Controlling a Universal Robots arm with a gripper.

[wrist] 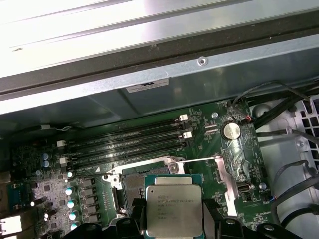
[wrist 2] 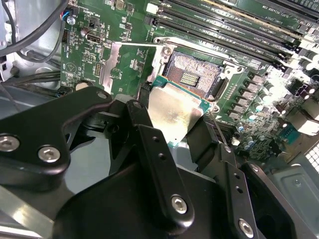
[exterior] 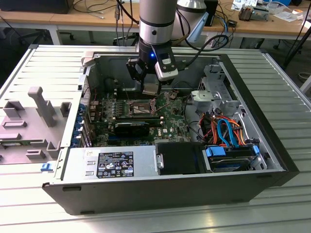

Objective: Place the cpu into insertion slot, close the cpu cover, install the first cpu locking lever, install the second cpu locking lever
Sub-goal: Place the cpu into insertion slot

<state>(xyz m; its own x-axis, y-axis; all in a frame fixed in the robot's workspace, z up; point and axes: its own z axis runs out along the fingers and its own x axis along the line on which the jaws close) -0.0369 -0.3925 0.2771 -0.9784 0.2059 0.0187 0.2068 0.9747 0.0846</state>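
**My black gripper (wrist 2: 172, 119) grips the small square silver-grey cpu (wrist 2: 172, 107)**

I hang inside the open black metal computer case (exterior: 146, 191), over its green motherboard (exterior: 171, 124). The cpu, clamped between my fingers, is just above the uncovered square socket (wrist 2: 192, 77), not seated.

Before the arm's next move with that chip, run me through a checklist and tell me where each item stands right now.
1. The gripper is shut firmly on the cpu: ok.
2. The insertion slot is empty, with its contacts bare: ok.
3. The cpu cover is swung open, off the slot: ok.
4. The cpu is seated in the slot: not ok, it is held clear of it.
5. The cpu edges are squared with the slot: cannot tell.
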